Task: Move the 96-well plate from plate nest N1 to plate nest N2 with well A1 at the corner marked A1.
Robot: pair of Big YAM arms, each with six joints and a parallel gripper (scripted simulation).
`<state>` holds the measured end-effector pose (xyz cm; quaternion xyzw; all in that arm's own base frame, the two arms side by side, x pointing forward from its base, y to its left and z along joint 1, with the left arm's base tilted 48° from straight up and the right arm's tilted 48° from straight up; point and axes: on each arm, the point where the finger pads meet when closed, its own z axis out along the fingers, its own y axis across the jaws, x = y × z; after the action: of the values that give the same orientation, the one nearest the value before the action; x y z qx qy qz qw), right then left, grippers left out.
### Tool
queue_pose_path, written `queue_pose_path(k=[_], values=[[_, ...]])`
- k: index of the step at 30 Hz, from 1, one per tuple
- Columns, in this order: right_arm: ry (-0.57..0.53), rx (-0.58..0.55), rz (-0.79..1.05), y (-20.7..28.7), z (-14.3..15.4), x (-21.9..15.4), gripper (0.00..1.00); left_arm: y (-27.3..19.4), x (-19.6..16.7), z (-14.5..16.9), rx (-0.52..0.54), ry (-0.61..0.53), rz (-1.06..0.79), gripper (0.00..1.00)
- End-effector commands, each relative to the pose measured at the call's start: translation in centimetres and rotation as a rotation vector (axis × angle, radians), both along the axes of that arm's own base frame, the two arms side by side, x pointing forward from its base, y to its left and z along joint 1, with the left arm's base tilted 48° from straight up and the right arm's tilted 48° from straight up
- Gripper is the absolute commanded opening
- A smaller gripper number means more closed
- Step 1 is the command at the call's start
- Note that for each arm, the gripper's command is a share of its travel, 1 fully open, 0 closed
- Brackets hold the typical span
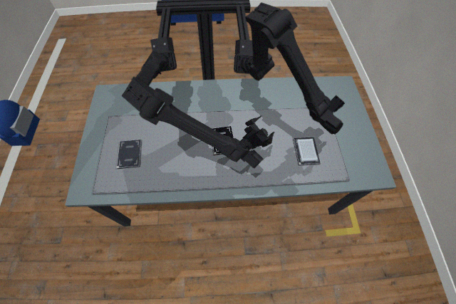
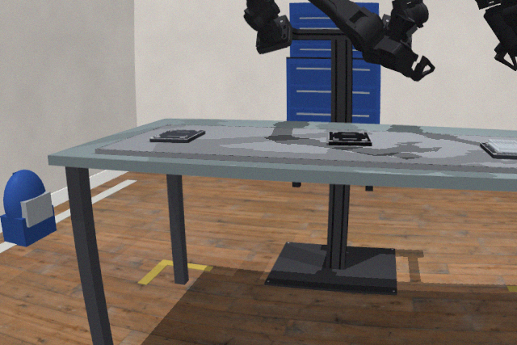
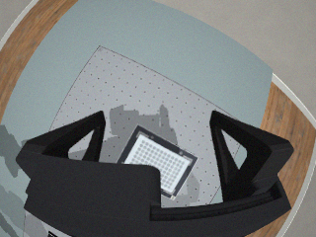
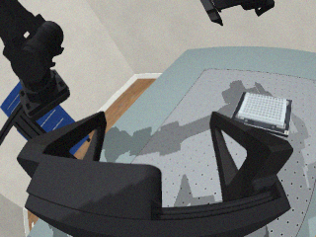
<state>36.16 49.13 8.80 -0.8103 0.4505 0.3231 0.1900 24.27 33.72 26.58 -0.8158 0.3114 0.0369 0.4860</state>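
Seeing left jaws (image 1: 336,102) (image 2: 506,61) wide near N1 (image 1: 309,163) (image 2: 494,154) (image 3: 193,161) (image 4: 262,128), right jaws (image 1: 266,125) (image 2: 426,67) wide beside it. Could nudge the plate (image 1: 307,149) (image 2: 504,146) (image 3: 160,159) (image 4: 264,108) descending crooked (easy mistake).

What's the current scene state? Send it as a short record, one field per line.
plate: white 96-well plate, in N1
other_nests: middle nest, partly behind right arm in top view; far nest, no plate
N2_identity: cannot tell which of those two
left_gripper: left gripper open, above N1 side, holding nothing
right_gripper: right gripper open, raised above table, holding nothing
A1_mark: too small to read
task_state: transfer not done
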Motion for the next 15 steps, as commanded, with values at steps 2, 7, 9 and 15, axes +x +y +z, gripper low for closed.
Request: queue_pose_path(k=[2,7,9,15], values=[[-0.142,0.114,-0.004,2.6,1.4,0.1,1.0,-0.2,2.2,0.1,0.21,0.117,-0.213,1.0],[-0.273,0.21,-0.026,3.7,2.0,1.7,1.0,-0.5,4.3,-2.5,0.344,0.215,-0.366,1.0],[-0.321,0.247,-0.036,4.1,2.4,2.2,1.0,-0.7,5.1,-3.3,0.405,0.251,-0.432,1.0],[-0.406,0.315,-0.054,4.7,3.4,3.1,1.0,-1.3,7.0,-4.8,0.521,0.319,-0.566,1.0]])
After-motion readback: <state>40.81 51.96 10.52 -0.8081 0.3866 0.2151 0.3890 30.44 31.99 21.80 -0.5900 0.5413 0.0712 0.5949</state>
